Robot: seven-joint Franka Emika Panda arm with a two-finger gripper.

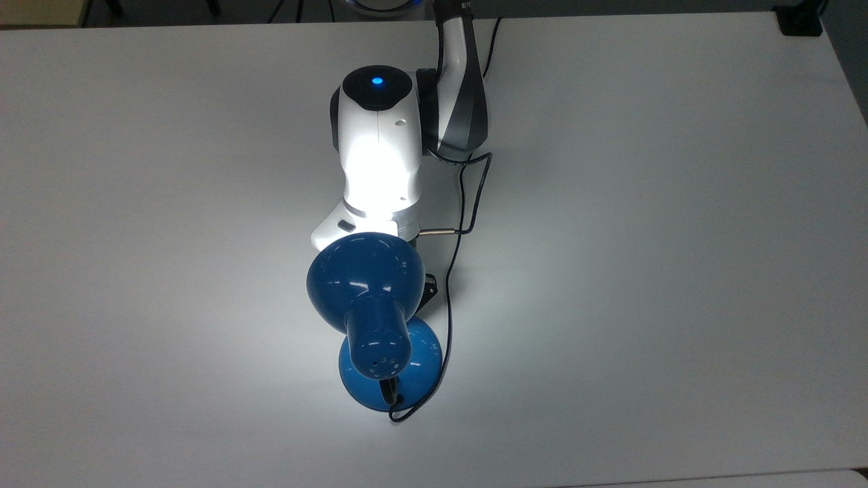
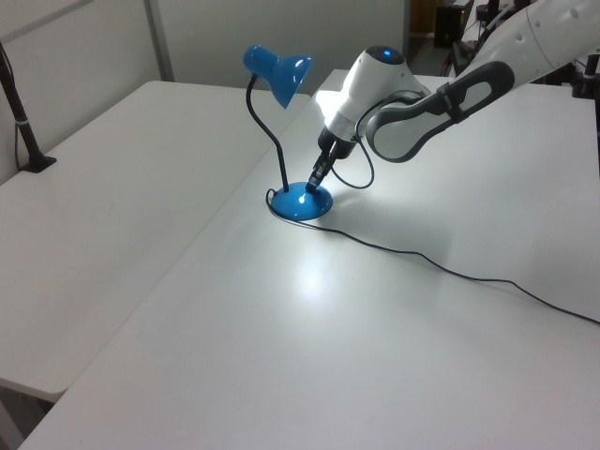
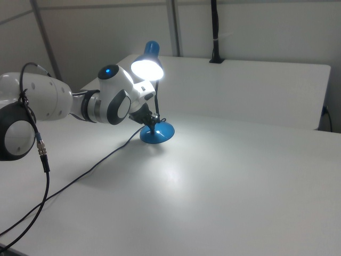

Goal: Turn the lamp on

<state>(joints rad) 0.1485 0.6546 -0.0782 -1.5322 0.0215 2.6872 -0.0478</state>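
**Lamp is lit — task looks done, only the retreat is left**

Your gripper [image 2: 314, 184] sits tip-down on the lamp's round base [image 2: 302, 202]. In the left view the dark tip touches or nearly touches the top of the base, on the left view's right side of the stem. The fingers are pressed together, the tip reads as one dark point. It grips nothing you can make out.

The wrist [image 1: 376, 146] hangs right under the shade, and in the top view it is washed out white by the bulb.

The lamp [image 3: 152, 96] is on. In the right view the shade opening glows bright. There's a light pool on the desk [image 2: 309, 375] just in front of the base in the left view, and the base top has a bright glint. The shade [image 1: 365, 285] tilts over the arm in the top view. The lamp stands upright, mid-desk, well apart from every edge, nearer the top view's bottom edge than its top edge.

The lamp's cord [image 2: 441, 267] runs from the base across the desk toward the left view's right edge, lying slack.

Judgement: the switch press did its job and the goal is met. What's left for you is lifting straight off the base. Pull up, not sideways, since the light base and loose cord could drag or tip.
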